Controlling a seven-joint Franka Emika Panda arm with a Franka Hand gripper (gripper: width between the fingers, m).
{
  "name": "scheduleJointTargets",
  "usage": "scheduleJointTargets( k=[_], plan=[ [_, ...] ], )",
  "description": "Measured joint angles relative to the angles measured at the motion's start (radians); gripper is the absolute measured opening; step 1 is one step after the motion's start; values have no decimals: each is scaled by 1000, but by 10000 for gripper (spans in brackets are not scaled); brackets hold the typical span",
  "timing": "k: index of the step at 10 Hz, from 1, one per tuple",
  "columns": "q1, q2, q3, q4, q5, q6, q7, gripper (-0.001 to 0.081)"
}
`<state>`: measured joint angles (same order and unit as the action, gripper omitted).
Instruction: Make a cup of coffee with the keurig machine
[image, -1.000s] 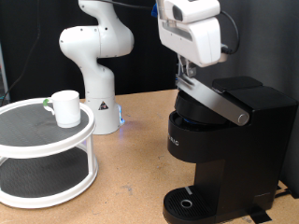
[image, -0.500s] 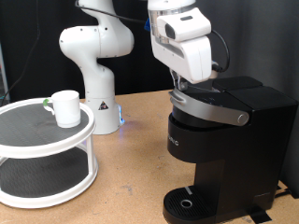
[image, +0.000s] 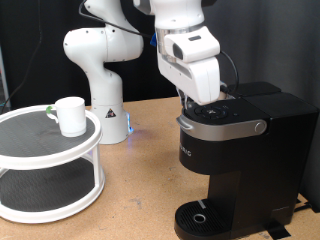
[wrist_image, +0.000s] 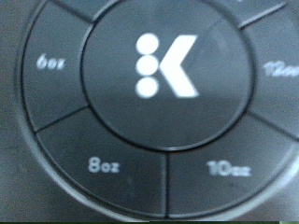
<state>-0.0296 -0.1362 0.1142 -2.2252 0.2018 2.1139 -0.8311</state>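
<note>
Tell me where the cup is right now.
The cup stands on the top tier of the round white shelf at the exterior view's left, well apart from the keurig machine.

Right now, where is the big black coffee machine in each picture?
Exterior view: the keurig machine stands at the picture's right, with the pincer right at its top panel.
Wrist view: only its round button panel shows, filling the picture.
Shared landmark: that button panel, the dark disc on the machine's top.

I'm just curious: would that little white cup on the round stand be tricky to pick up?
The cup looks like glazed ceramic, so probably stiff, somewhat slippery and breakable. It stands upright on a flat base on the white stand, so it likely won't roll.
</note>
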Motion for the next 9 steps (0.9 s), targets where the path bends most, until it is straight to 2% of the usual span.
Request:
scheduleJointTargets(
  k=[2, 6, 9],
  plan=[
    [0, -1, 0, -24, 0, 30, -3, 4],
    [0, -2, 0, -27, 3, 35, -3, 4],
    [0, -7, -5, -18, 84, 35, -18, 4]
  ],
)
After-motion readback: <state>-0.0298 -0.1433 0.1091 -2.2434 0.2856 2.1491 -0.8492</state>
